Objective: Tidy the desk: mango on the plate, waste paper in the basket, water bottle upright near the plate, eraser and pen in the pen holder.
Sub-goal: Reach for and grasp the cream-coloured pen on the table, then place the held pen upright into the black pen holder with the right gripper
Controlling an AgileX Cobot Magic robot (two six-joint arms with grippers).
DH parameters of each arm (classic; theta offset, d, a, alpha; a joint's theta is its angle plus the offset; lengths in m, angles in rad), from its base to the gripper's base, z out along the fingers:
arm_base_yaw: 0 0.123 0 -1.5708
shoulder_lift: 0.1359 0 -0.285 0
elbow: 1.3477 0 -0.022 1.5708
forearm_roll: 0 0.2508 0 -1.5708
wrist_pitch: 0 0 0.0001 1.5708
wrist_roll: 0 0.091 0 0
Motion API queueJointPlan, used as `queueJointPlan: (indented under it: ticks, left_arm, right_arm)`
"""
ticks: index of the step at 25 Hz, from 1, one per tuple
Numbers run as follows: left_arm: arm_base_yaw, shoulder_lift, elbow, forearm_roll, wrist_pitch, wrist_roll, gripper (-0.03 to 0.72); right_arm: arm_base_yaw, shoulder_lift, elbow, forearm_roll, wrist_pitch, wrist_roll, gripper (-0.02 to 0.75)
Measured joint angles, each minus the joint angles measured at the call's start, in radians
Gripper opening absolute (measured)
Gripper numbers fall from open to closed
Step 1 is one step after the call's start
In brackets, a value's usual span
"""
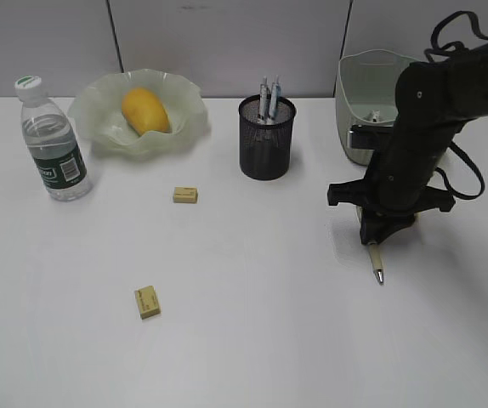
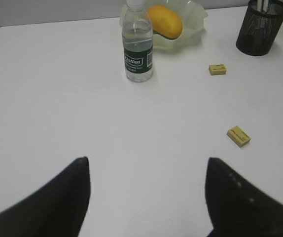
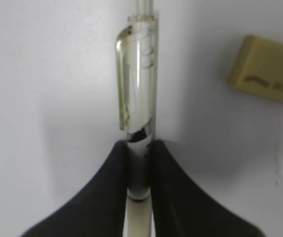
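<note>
My right gripper (image 1: 371,240) (image 3: 140,148) is shut on a clear pen (image 1: 376,263) (image 3: 140,74) lying on the white desk (image 1: 269,323) at the right, tip toward the front edge. Two beige erasers (image 1: 185,195) (image 1: 147,302) lie mid-desk; another eraser (image 3: 267,71) sits just beside the pen. The mango (image 1: 145,110) rests in the wavy green plate (image 1: 91,115). The water bottle (image 1: 53,140) stands upright left of the plate. The black mesh pen holder (image 1: 267,140) holds two pens. My left gripper (image 2: 148,160) hovers open over bare desk, holding nothing.
The pale green basket (image 1: 359,85) stands at the back right, behind my right arm; a small whitish wad (image 1: 374,116) shows low inside it. A grey partition wall runs along the desk's far edge.
</note>
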Motion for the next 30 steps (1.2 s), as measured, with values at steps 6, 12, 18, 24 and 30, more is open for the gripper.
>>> queueJointPlan:
  ticks: [6, 12, 18, 24, 30]
  left_arm:
    - [0.0, 0.0, 0.0, 0.0, 0.0, 0.0, 0.536]
    - [0.0, 0.0, 0.0, 0.0, 0.0, 0.0, 0.535]
    - [0.0, 0.0, 0.0, 0.0, 0.0, 0.0, 0.53]
    - [0.0, 0.0, 0.0, 0.0, 0.0, 0.0, 0.523]
    - [0.0, 0.0, 0.0, 0.0, 0.0, 0.0, 0.522]
  right_arm:
    - [0.004, 0.013, -0.082, 0.002, 0.058, -0.021, 0.117]
    - [0.045, -0.055, -0.224, 0.013, 0.071, -0.074, 0.117]
    - [0.11, -0.141, -0.339, 0.018, -0.139, -0.128, 0.117]
    - [0.139, -0.149, -0.35, 0.017, -0.396, -0.135, 0.117]
    - [0.139, -0.129, -0.342, 0.001, -0.611, -0.137, 0.117]
